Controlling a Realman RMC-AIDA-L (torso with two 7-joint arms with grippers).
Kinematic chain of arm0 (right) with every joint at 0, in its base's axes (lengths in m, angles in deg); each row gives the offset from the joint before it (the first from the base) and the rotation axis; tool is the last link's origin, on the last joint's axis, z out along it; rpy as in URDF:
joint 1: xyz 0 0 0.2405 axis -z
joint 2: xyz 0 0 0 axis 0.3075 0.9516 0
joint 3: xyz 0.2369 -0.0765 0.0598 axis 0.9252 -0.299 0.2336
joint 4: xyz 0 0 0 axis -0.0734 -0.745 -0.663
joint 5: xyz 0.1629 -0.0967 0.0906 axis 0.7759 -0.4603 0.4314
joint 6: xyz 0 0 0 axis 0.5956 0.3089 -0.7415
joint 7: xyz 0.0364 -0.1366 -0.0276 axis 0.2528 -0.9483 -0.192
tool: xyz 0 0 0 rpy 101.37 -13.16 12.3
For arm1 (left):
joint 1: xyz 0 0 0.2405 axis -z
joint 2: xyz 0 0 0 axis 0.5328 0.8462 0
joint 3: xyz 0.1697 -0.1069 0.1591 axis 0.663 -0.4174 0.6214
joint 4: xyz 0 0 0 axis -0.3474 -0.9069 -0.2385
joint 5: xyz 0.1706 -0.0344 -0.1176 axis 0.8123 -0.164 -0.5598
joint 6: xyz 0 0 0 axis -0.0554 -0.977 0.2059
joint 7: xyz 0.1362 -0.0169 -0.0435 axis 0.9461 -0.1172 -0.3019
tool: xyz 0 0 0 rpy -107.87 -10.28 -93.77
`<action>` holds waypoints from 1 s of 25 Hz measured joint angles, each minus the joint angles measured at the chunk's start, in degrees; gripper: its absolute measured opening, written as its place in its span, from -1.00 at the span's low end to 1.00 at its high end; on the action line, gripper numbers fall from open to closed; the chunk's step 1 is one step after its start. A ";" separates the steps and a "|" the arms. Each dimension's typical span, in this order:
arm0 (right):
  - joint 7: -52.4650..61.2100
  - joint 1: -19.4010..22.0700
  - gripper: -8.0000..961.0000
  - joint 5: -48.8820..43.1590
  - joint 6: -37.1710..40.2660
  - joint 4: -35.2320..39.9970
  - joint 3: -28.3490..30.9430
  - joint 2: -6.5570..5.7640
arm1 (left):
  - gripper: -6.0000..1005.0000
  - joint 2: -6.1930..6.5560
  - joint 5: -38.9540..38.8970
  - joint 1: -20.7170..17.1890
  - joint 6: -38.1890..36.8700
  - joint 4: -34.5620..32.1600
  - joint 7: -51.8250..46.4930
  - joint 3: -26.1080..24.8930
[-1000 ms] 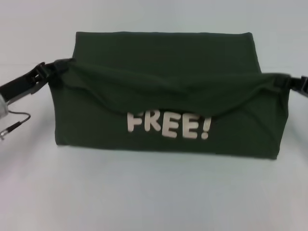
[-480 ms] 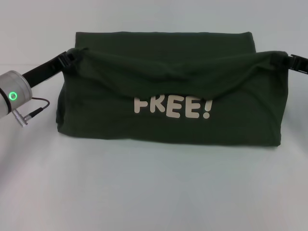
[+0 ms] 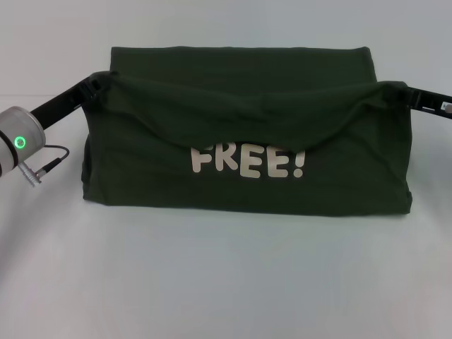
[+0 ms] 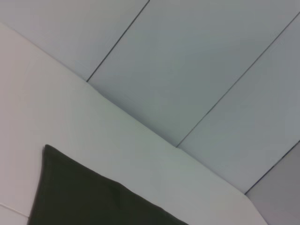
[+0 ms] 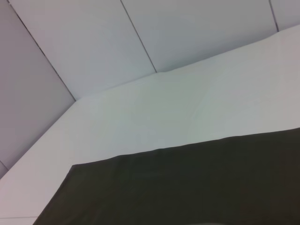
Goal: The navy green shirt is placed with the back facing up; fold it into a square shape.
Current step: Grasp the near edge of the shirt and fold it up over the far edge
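left pincer [image 3: 101, 79] gripping navy green shirt [image 3: 247, 134] corner | right pincer [image 3: 404, 92] gripping opposite corner

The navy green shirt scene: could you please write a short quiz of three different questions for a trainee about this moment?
1. True or false: the cream "FREE!" lettering on the navy green shirt is visible in the head view.
2. Multiple choice: where does the left gripper hold the shirt? A) at the lifted edge, on the robot's left end B) at the lower hem near the robot C) nowhere, it is parked away from the shirt
3. Fill in: the lifted edge sags in the middle between the left gripper and the ____ gripper.

Key: 1 true; 2 A; 3 right. The shirt lies on a white table.
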 joint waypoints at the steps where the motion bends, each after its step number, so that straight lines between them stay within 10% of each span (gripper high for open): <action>1: 0.00 -0.10 -0.89 0.01 -0.01 0.00 -0.01 0.04 | -0.88 0.00 -0.32 0.06 0.20 0.06 0.29 0.00; 25: -2.67 -2.13 -0.89 -0.10 -9.90 -2.19 -3.41 2.25 | -0.84 -1.48 -1.83 4.34 13.69 5.50 4.00 0.89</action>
